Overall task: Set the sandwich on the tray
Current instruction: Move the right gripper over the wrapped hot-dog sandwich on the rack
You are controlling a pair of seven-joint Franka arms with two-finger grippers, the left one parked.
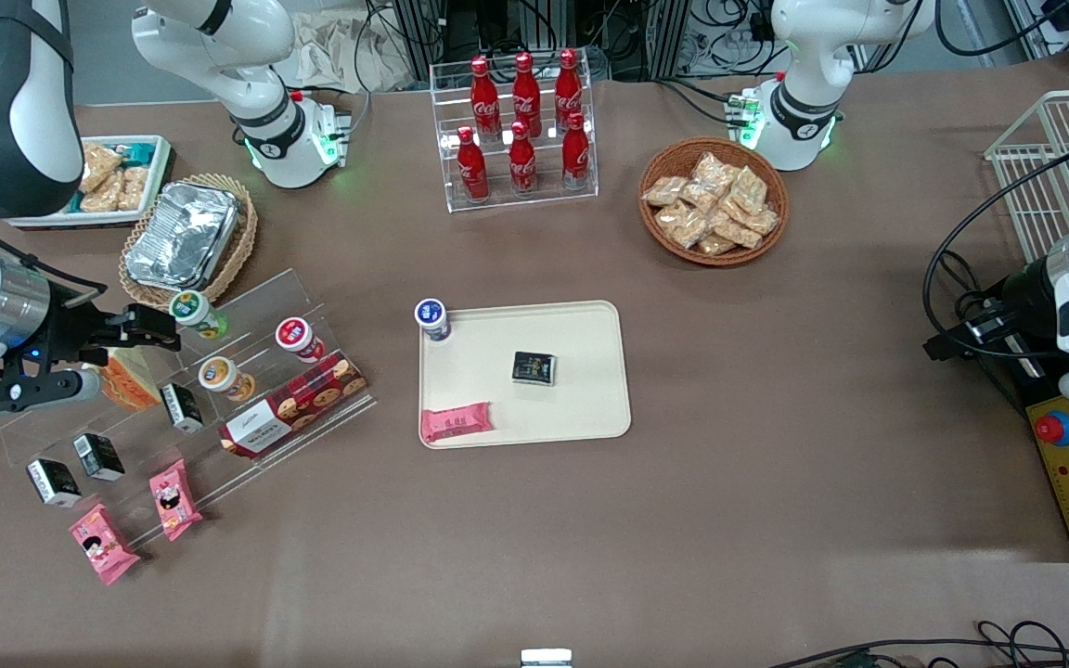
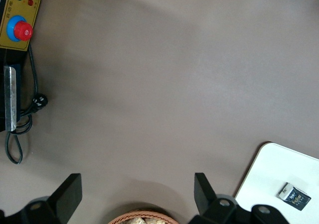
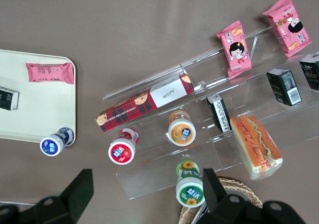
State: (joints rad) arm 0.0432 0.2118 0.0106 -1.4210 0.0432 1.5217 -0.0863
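The sandwich [image 1: 129,385] is a wrapped wedge of white bread with orange-red filling. It lies on a step of the clear acrylic shelf [image 1: 247,306] at the working arm's end of the table, and also shows in the right wrist view [image 3: 256,147]. My right gripper [image 1: 159,331] hovers open and empty above the shelf, high over the sandwich and the green-lidded cup [image 3: 190,189]. In the wrist view the gripper [image 3: 147,189] has its fingers wide apart. The cream tray [image 1: 581,408] lies mid-table, apart from the shelf, and holds a pink packet [image 1: 456,422], a black box [image 1: 534,367] and a blue-lidded cup [image 1: 431,317].
The shelf also carries a red-lidded cup [image 1: 297,337], an orange-lidded cup [image 1: 222,376], a cookie box [image 1: 293,404], black cartons [image 1: 96,456] and pink packets [image 1: 173,498]. A foil container in a wicker basket [image 1: 184,235], a cola rack [image 1: 521,130] and a basket of snack bags [image 1: 713,199] stand farther from the camera.
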